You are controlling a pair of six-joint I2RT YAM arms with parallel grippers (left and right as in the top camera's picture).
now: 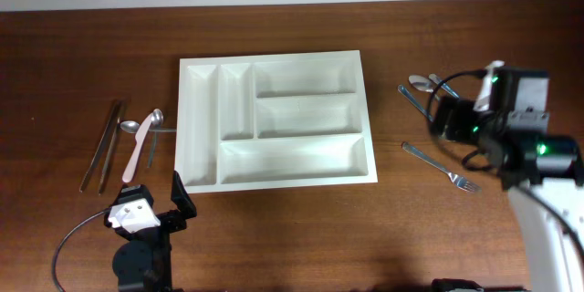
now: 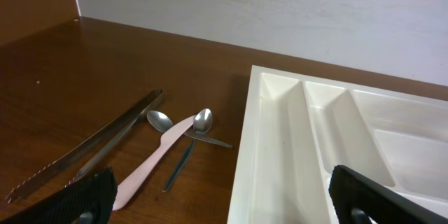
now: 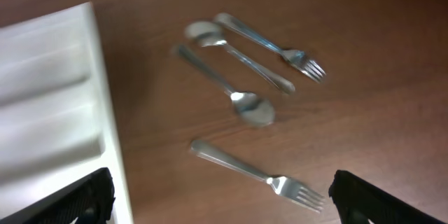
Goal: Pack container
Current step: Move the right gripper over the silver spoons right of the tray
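While the tray (image 1: 306,117) lies flat mid-table, its two narrow slots toward the left, the left gripper (image 2: 229,192) hangs by its near-left corner, jaws spread wide — tongs (image 2: 143,106) and a pink knife (image 2: 164,143) lie just beyond, left of the tray. Opposite, the right gripper (image 3: 231,196), jaws likewise spread, hovers over forks (image 3: 255,171) and spoons (image 3: 241,101) right of it.

The right wrist view is blurred in part; there the container (image 3: 56,112) is cut off by the left edge. Overhead, the right arm (image 1: 497,123) hides parts of 2 spoons (image 1: 418,82) beside it.
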